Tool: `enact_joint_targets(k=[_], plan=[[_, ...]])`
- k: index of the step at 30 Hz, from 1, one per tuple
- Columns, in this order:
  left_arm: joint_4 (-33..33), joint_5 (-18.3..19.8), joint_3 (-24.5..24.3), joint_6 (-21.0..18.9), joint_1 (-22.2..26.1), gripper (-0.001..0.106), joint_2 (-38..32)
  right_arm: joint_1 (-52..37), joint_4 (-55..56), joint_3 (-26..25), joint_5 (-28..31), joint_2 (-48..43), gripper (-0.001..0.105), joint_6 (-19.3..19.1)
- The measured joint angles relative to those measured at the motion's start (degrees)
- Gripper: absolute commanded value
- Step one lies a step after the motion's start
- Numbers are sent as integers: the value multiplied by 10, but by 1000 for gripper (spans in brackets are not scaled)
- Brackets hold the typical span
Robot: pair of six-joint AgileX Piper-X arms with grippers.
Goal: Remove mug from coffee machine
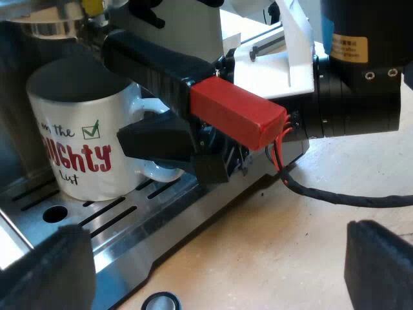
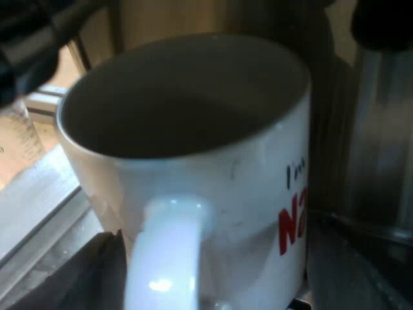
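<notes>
Where the slotted steel tray (image 1: 129,216) runs along the front of the espresso machine (image 2: 381,168), a white mug (image 1: 84,142) stands upright on it, with red and black lettering and a small green tick on its side. Directly above the mug sits the metal holder (image 1: 45,26), locked into the machine; its dark handle (image 1: 151,64) juts out over the mug's handle (image 1: 147,104).

The right claw (image 1: 164,158) is at the mug's handle. Seen from the left wrist, one black finger (image 1: 155,139) lies across the loop of the handle and the other sits just beyond it, so the handle is between them. Seen from the right wrist, the white handle (image 2: 164,252) rises close up between two dark fingers (image 2: 77,278) that stand well apart, one just beside it and the other farther off. That claw is spread and not clamped on anything; whether the nearer finger touches the handle I cannot tell.

The left claw (image 1: 216,258) hangs over the pale wooden table (image 1: 277,239) just beside the tray's edge, near the mug but apart from it. Its two black fingers are spread wide with nothing between them.

A clear measuring glass (image 2: 14,135) stands on the table beyond the mug.
</notes>
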Motion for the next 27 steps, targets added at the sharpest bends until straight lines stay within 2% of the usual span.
enact_joint_targets(k=[2,6,7,8,10,13,27], plan=[[0,0,0,0,0,80,0,0,1,0,0,0,56,0],[0,0,0,0,0,80,0,0,1,0,-3,0,36,0],[0,0,0,0,0,80,0,0,1,0,-4,0,26,0],[0,0,0,0,0,80,0,1,1,0,-4,0,24,0],[0,0,0,0,0,80,0,1,1,0,-3,0,11,0],[0,0,0,0,0,80,0,1,1,0,-2,0,1,-2],[0,0,0,0,0,80,0,1,29,0,0,-12,0,-16]])
